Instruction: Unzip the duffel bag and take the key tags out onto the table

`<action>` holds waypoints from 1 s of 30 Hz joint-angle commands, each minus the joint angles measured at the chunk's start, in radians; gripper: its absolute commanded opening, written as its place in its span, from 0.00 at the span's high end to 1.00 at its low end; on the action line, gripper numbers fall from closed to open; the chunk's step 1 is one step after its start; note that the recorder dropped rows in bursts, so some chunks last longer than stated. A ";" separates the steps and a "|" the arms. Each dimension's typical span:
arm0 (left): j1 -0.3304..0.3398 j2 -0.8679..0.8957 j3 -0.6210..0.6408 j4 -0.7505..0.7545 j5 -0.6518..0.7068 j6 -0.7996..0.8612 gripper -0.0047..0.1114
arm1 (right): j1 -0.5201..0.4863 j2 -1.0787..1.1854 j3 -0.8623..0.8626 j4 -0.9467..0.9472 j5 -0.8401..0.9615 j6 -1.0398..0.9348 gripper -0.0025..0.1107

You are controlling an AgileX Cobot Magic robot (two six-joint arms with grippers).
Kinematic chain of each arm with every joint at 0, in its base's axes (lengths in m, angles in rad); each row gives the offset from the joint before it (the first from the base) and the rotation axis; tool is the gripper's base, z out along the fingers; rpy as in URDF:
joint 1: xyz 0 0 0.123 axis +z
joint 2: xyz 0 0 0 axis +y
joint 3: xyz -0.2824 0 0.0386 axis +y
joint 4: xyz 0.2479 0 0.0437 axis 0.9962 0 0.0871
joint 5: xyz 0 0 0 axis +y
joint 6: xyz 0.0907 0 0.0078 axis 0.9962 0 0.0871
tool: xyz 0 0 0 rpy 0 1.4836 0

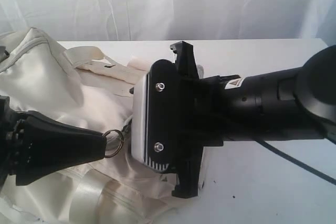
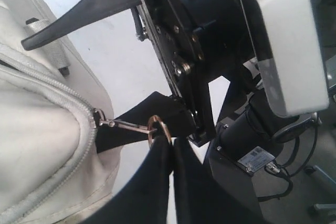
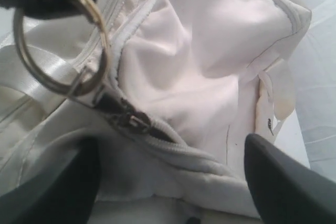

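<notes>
Cream duffel bag (image 1: 47, 77) slumped over the left side of the white table (image 1: 262, 192), reaching from the back edge to the front edge. Left claw (image 2: 167, 148) pinched tight on a brass ring (image 2: 157, 129), joined by a short metal clip to the zipper slider (image 2: 100, 116) at the bag's end nearest the table's middle. Zipper teeth (image 2: 52, 80) next to the slider meshed together. Right claw (image 3: 168, 182) spread wide and empty, low over the bag beside that ring, one finger (image 3: 283, 182) on each side of the slider; touching the fabric or not, impossible to tell. Shiny webbing handle (image 1: 100, 66) lying flat toward the front edge.
</notes>
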State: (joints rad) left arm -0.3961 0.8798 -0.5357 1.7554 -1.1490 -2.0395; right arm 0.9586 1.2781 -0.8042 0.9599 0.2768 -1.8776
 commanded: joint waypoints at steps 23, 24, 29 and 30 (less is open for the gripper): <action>-0.005 -0.019 0.001 -0.011 -0.072 -0.002 0.96 | 0.011 -0.008 -0.001 0.011 -0.291 0.240 0.98; -0.005 -0.019 0.001 -0.011 -0.072 -0.002 0.96 | 0.011 -0.008 -0.001 0.011 -0.291 0.240 0.98; -0.005 -0.019 0.001 -0.011 -0.072 -0.006 0.96 | 0.007 -0.008 -0.001 0.011 -0.322 0.240 0.98; -0.005 -0.019 0.001 -0.011 -0.072 -0.006 0.96 | 0.007 -0.008 -0.001 0.011 -0.344 0.240 0.98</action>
State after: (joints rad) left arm -0.3947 0.8798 -0.5357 1.7284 -1.1100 -2.0395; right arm 0.9824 1.2844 -0.7986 0.9504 0.1181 -1.6621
